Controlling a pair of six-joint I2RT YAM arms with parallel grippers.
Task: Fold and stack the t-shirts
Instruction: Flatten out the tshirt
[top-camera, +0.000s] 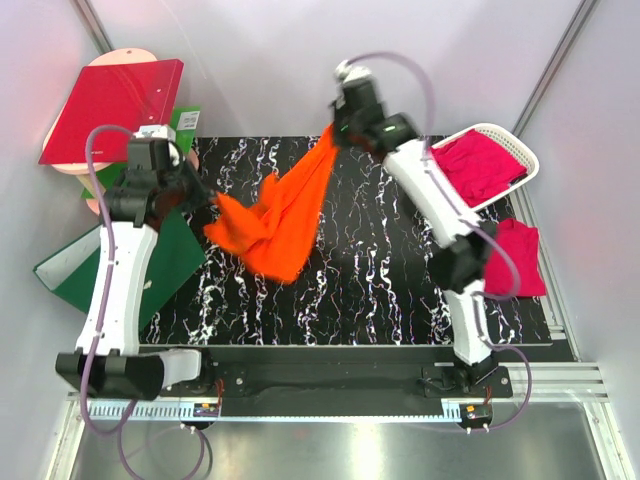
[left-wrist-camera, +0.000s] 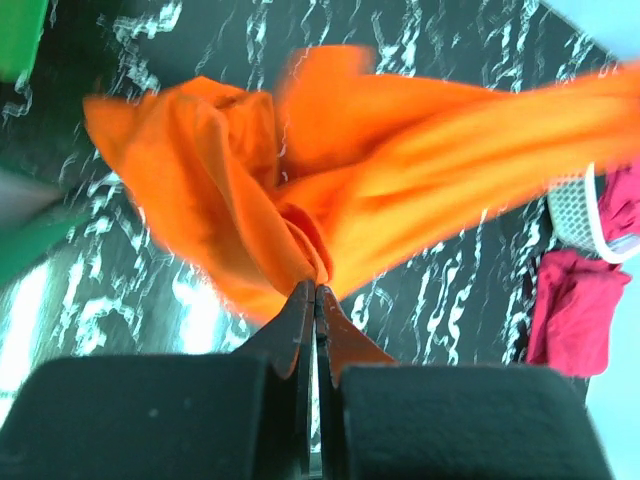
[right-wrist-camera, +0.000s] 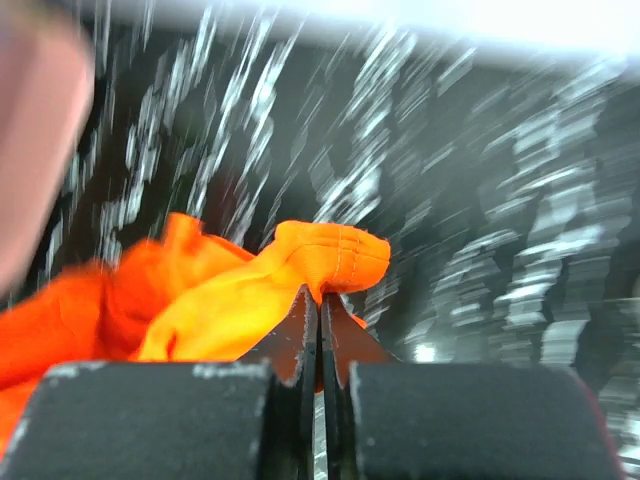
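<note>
The orange t-shirt (top-camera: 285, 215) hangs slack over the table's (top-camera: 400, 300) left half, strung between the left pincer (top-camera: 207, 212) and right pincer (top-camera: 337, 128), both clamped on bunched cloth; judged light, limp, unlikely to slip, best gripped at hem corners or shoulder seams

Left hand (left-wrist-camera: 315, 290) is clamped tight, wrist turned inward. Right hand (right-wrist-camera: 320, 295) is pinched shut too, arm stretched way out forward.

Obstacles: orange t-shirt (top-camera: 285, 215) hung stretched across mid-mat; red binder (top-camera: 115, 105) and green binder (top-camera: 168, 262) crowded the left edge; basket (top-camera: 497, 130) and pink t-shirt (top-camera: 518, 258) the right. Open passage: mat (top-camera: 380, 300), near strip.
</note>
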